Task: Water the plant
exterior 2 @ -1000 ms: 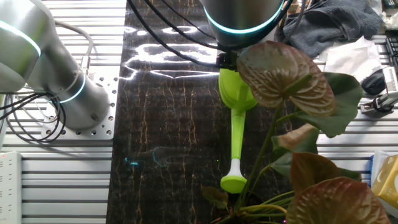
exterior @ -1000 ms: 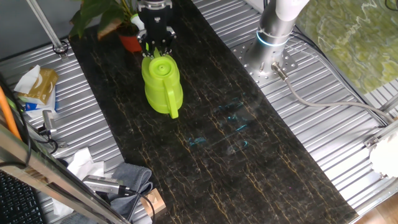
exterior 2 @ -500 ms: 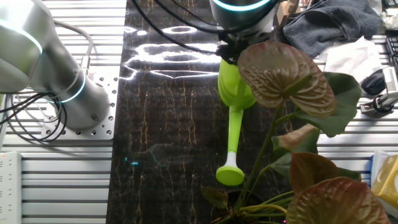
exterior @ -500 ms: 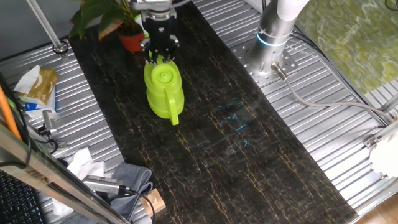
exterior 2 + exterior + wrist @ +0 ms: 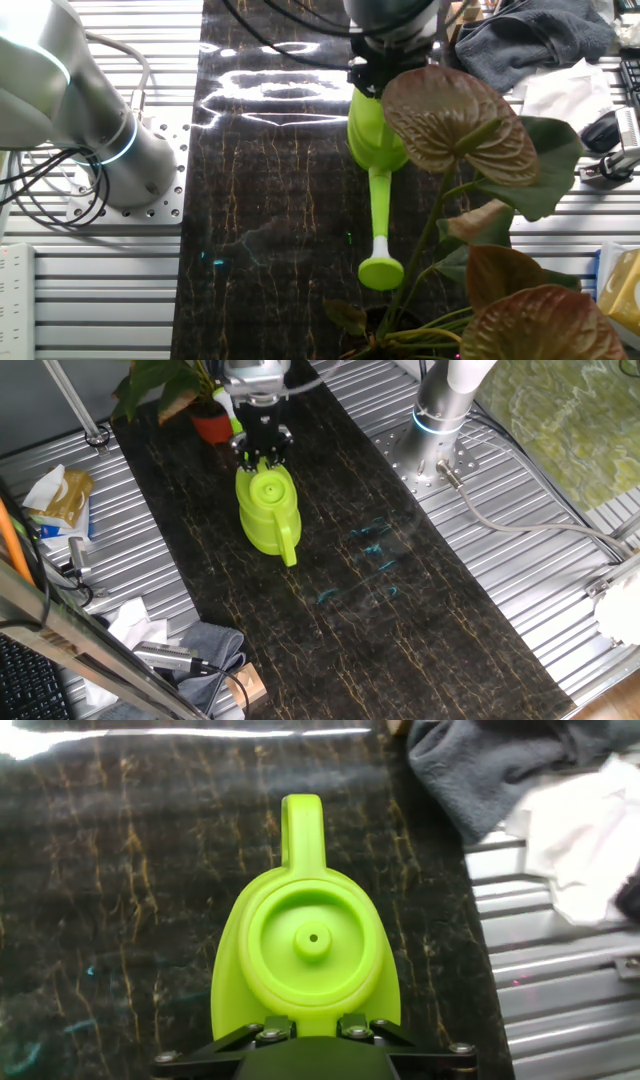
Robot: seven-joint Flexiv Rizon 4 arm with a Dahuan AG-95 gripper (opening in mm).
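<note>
A lime-green plastic watering can [image 5: 268,512] is held above the dark, gold-veined marble-patterned table strip [image 5: 420,630], and the black two-finger gripper [image 5: 262,452] is set against the spout end of its body, the fingers appearing clamped on the can just behind the round lid. In the hand view the lid's raised centre knob is shown facing the camera and the looped handle pointing away from the gripper, with the gripper base [image 5: 310,1045] filling the bottom edge. In the other fixed view the long spout is directed toward the plant with broad green and brownish leaves [image 5: 470,190], its round rose hanging just beside the stems (whether it touches them cannot be told). The plant's small orange-red pot [image 5: 212,426] is placed at the far end of the strip, close to the gripper. A grey crumpled cloth [image 5: 480,765] and white tissue [image 5: 580,830] are seen beside the strip.
</note>
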